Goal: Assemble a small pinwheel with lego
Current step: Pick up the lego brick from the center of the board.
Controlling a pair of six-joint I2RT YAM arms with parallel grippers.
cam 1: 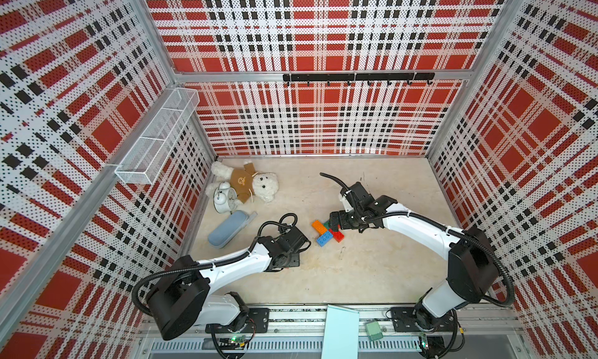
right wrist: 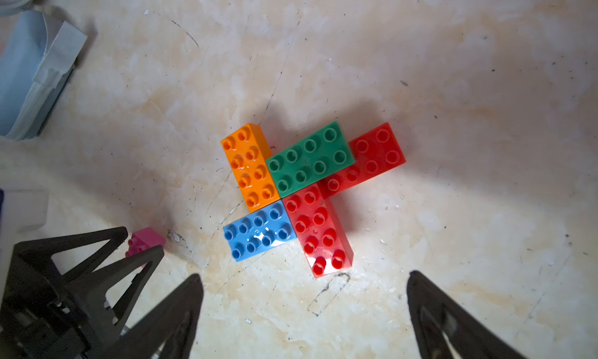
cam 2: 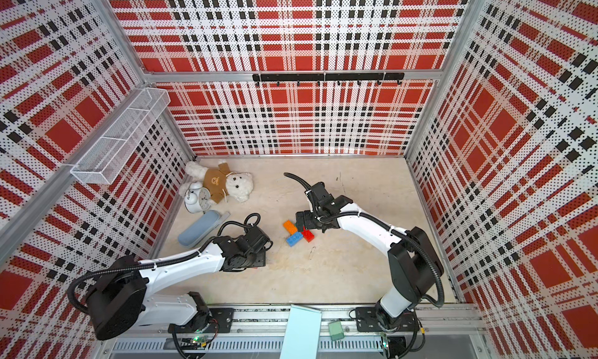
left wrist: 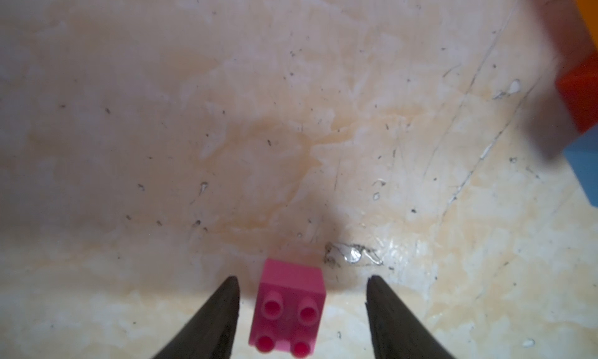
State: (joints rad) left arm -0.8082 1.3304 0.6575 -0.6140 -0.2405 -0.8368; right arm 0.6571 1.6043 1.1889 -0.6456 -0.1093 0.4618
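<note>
Cross (right wrist: 291, 192): red bricks (right wrist: 318, 231) two; green (right wrist: 309, 160), orange (right wrist: 249, 166), blue (right wrist: 257, 231) one each.
Pink brick (left wrist: 288, 308): one, between released left jaws.
Right jaws: released.

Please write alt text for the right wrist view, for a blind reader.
A flat cross of orange, green, blue and red bricks lies on a pale table. Beside it, a small pink brick sits between the fingers of the left gripper.

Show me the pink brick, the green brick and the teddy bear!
pink brick (left wrist: 287, 321): left wrist view, middle of its studded face.
green brick (right wrist: 310, 160): right wrist view, middle of its studded top.
teddy bear (cam 1: 241, 182): in a top view, on its brown sweater.
</note>
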